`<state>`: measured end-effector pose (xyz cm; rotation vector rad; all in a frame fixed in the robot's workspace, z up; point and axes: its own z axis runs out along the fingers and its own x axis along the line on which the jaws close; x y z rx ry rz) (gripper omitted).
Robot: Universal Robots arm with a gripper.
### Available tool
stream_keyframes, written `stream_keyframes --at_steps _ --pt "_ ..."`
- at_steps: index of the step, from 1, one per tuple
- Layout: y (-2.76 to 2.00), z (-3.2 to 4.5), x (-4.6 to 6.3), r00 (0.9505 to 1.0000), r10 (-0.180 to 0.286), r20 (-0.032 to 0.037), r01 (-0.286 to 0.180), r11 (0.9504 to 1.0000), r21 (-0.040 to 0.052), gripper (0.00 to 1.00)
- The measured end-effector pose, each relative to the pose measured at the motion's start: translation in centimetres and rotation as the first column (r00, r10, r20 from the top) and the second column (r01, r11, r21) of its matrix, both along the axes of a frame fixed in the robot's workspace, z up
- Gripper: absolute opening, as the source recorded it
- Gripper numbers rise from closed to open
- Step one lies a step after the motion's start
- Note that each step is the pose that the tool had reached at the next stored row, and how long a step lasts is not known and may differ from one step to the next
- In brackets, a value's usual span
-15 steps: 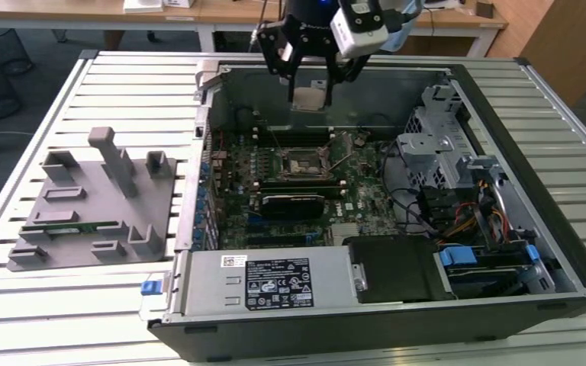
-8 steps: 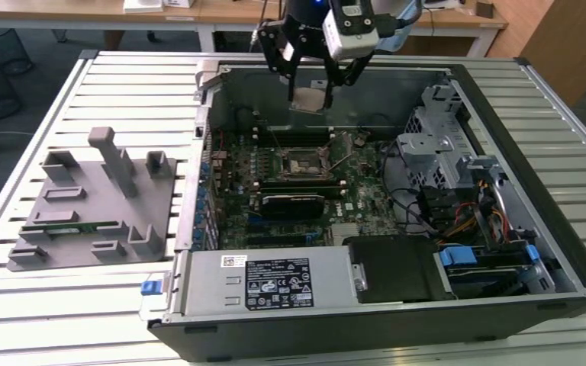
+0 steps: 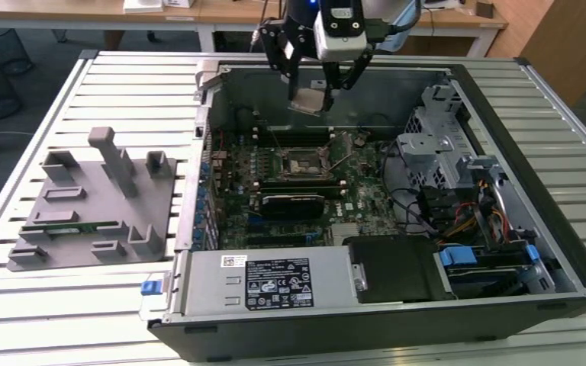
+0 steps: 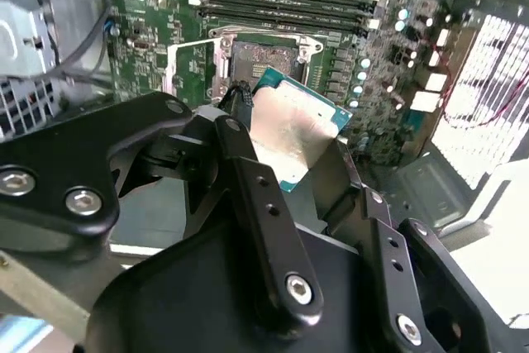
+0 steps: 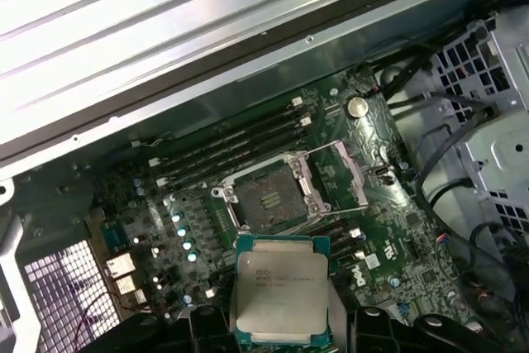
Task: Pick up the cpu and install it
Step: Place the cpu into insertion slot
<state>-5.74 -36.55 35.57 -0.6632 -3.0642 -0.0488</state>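
Carrying the cpu toward its seat is, by my reading, the step you are in: your gripper hangs above the far end of the open computer case, its jaws pinching the chip by two opposite edges, so the pick-up looks done and the install is not. The cpu is in the air, clear of the board, and the empty socket lies below it and nearer the middle of the motherboard. In the first wrist view the chip sits just short of the socket, whose retention frame appears swung open. Seating it would call for the square to come level and parallel with the socket, since in the second wrist view the cpu looks tilted between the black fingers, and for a light touch. You are handling a thin, flat square with a dull silver metal lid, a teal-green rim and hard corners; the lid is smooth and probably slippery. The socket is a dark recessed square in a bright metal frame. On the slatted metal table, at the exterior view's left, a grey moulded fixture holds a long green memory stick.
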Motion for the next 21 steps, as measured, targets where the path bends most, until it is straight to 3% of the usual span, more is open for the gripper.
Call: stream_keyframes --at_steps 5,9,15,21 --pt "0.00 -0.10 0.00 0.9960 -0.089 0.0000 0.089 0.9960 0.0000 0.53" --pt "0.00 -0.15 0.00 0.9879 -0.155 0.0000 0.155 0.9879 0.0000 0.53" --pt "0.00 -0.21 0.00 0.9703 -0.242 0.0000 0.242 0.9703 0.0000 0.53" --pt "0.00 -0.25 0.00 0.9481 -0.318 0.0000 0.318 0.9481 0.0000 0.53"
